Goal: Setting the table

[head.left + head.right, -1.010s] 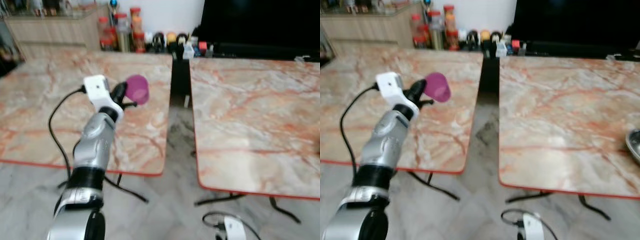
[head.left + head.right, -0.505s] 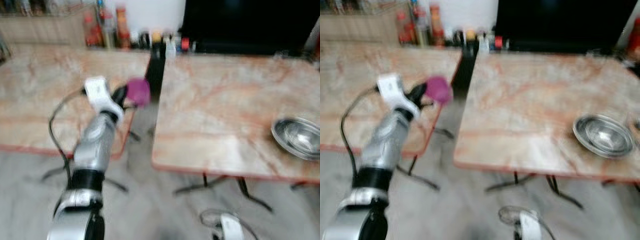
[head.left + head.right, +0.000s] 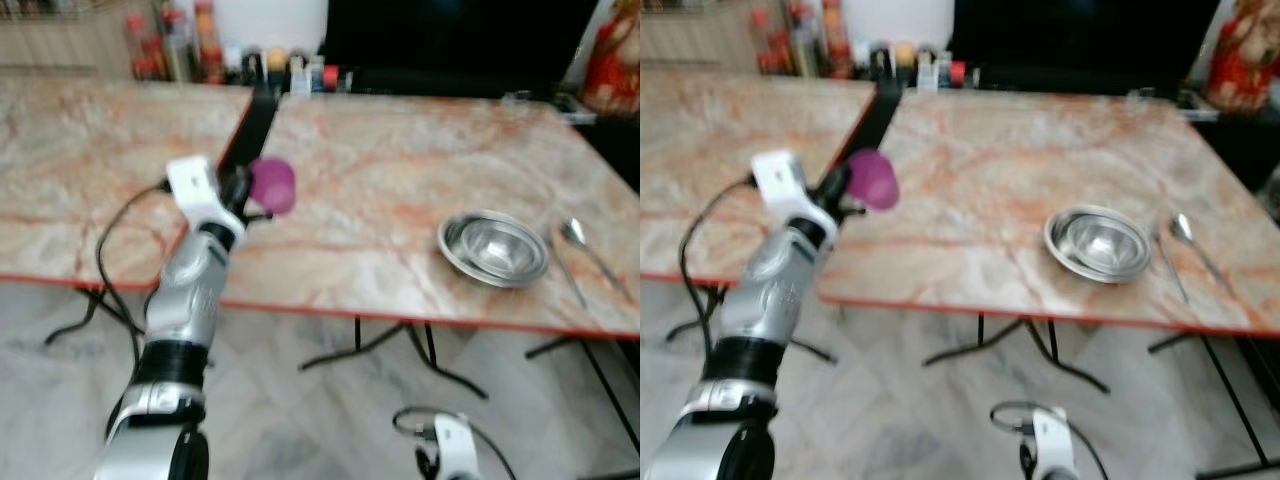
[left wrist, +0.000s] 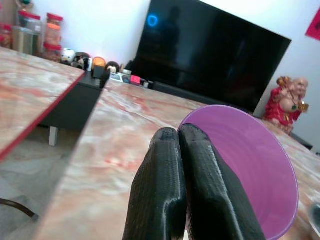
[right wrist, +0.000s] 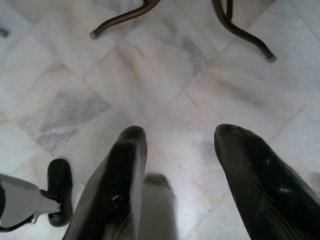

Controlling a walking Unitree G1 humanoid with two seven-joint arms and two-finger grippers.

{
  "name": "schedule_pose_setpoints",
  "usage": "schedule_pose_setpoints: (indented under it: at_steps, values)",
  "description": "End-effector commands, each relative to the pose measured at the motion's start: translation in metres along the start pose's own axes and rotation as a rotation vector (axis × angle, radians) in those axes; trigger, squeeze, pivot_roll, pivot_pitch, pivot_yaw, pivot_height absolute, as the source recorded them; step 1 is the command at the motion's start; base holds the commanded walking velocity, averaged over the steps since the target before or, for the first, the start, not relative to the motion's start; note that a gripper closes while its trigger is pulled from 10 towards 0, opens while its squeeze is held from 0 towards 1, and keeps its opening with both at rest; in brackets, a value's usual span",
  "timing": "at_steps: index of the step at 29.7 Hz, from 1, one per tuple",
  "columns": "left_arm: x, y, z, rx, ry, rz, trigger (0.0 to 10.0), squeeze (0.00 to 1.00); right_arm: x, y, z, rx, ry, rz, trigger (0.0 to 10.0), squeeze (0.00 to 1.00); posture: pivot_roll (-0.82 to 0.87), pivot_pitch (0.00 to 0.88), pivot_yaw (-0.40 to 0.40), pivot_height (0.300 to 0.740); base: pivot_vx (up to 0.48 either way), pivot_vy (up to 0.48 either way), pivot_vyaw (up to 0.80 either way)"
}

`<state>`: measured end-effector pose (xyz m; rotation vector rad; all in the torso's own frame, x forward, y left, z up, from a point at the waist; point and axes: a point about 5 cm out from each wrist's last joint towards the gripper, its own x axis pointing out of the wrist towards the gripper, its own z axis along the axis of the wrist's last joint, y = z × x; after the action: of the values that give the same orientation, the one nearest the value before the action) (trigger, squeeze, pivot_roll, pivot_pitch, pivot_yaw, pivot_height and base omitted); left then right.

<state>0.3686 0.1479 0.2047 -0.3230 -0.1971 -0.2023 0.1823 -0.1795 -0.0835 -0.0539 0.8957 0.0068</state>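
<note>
My left gripper [image 3: 243, 190] is shut on the rim of a purple cup [image 3: 272, 184], held up in the air over the near left edge of the right-hand marble table [image 3: 400, 170]. In the left wrist view the two black fingers [image 4: 180, 190] pinch the purple cup [image 4: 245, 165] at its wall. A steel bowl [image 3: 495, 247] sits on that table toward its right, with a spoon [image 3: 590, 250] lying just beyond it. My right gripper [image 5: 187, 195] hangs low over the tiled floor, open and holding nothing.
A second marble table [image 3: 90, 170] stands to the left, with a narrow gap between the two. Jars and bottles [image 3: 200, 50] line the back by a dark TV screen [image 3: 450, 40]. A red figurine [image 3: 610, 60] stands at far right. Table legs [image 3: 400, 350] cross the floor.
The camera has swung right: more of the right-hand table and bowl, and the spoon, have come into view. The left gripper keeps the purple cup, which is over the right table's edge now.
</note>
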Motion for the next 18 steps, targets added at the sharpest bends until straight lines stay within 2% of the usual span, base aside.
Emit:
schedule_pose_setpoints:
  at_steps: [1,7,13,18]
  values:
    - [0.0033,-0.0118,0.0023,0.0,-0.013,-0.042,10.0,0.0,-0.0002,-0.0066,0.0024,0.001,-0.013,-0.019,10.0,0.0,0.0,0.0,0.0,0.719,0.0,0.0,0.0]
    - [0.003,-0.0127,0.0022,0.006,-0.009,-0.053,10.0,0.0,0.0003,-0.0052,0.0046,-0.001,-0.022,-0.017,10.0,0.0,0.0,0.0,-0.003,0.719,0.0,0.0,0.0]
    - [0.0018,-0.0122,0.0058,-0.042,-0.045,-0.047,10.0,0.0,0.0006,-0.0038,0.0059,-0.003,-0.028,-0.014,10.0,0.0,0.0,0.0,-0.003,0.719,0.0,0.0,0.0]
    - [0.0018,-0.0118,0.0061,-0.041,-0.039,-0.05,10.0,0.0,0.0006,-0.0036,0.006,-0.005,-0.028,-0.015,10.0,0.0,0.0,0.0,-0.003,0.719,0.0,0.0,0.0]
